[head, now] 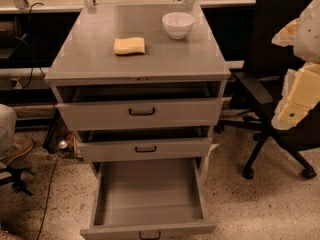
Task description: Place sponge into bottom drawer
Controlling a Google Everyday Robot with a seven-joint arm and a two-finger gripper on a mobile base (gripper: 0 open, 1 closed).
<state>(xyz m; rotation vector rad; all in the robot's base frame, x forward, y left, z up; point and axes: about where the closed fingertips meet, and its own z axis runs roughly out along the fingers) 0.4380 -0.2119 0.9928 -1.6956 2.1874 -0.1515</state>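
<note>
Tool [294,109] hangs at the right edge, wide open, well apart from the sponge [129,46], which lies on the tabletop [90,59] near the bowl [178,25], while the bottom drawer [148,194] stands open and empty, so grasping and placing remain.

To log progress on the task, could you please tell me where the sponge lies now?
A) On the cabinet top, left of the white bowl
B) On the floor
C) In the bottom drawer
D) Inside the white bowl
A: the sponge lies on the cabinet top, left of the white bowl, while the bottom drawer is open and the pincer is at the right edge, away from both.
</note>
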